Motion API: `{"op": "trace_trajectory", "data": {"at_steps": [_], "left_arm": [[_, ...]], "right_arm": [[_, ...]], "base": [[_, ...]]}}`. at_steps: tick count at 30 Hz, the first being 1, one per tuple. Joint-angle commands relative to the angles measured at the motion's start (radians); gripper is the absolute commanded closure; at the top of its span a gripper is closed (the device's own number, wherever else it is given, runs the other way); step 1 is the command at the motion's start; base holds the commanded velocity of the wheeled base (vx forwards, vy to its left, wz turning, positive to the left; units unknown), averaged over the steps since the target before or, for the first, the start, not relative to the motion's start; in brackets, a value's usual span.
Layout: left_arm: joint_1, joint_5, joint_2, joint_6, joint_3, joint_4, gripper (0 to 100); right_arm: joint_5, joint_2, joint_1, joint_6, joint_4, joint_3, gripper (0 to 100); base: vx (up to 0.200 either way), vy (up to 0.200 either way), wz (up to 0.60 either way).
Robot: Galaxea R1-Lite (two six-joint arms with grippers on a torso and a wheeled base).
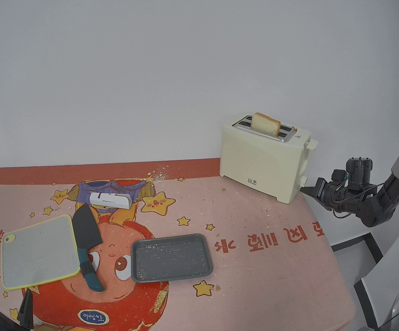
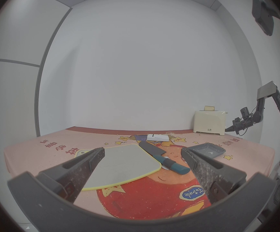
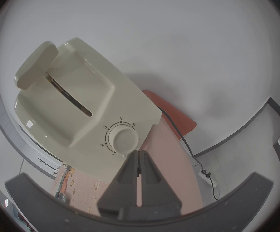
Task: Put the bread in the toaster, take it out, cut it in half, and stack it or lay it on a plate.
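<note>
A slice of bread (image 1: pixel 265 124) stands up out of a slot of the cream toaster (image 1: pixel 261 162) at the table's back right. My right gripper (image 1: pixel 304 190) is shut with nothing in it, its tip just beside the toaster's end near the round dial (image 3: pixel 125 140), below the raised lever (image 3: pixel 35 65). The grey plate (image 1: pixel 171 257) lies in the middle front. A knife (image 1: pixel 87 242) with a teal handle rests beside the cutting board (image 1: pixel 37 250) at the left. My left gripper (image 2: pixel 143 158) stands open, low at the front left corner (image 1: pixel 7 295).
A small white block (image 1: pixel 110 200) lies behind the knife. Crumbs are scattered near the back edge of the table. The toaster's cord (image 3: pixel 181 139) runs off the right side to the floor. The wall stands close behind the toaster.
</note>
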Motion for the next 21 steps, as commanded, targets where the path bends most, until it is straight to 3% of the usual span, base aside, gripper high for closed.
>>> {"op": "trace_trajectory", "data": {"at_steps": [1,21], "left_arm": [[0.001,0.001,-0.002,-0.002,0.018,0.000,0],[0.001,0.001,-0.002,0.000,0.018,0.000,0]], "right_arm": [[-0.002,0.002,0.005,0.001,-0.014,0.007,100],[-0.002,-0.030,0.047,-0.002,-0.016,0.064,100]], "base": [[0.000,0.000,0.00],[0.000,0.000,0.00]]}}
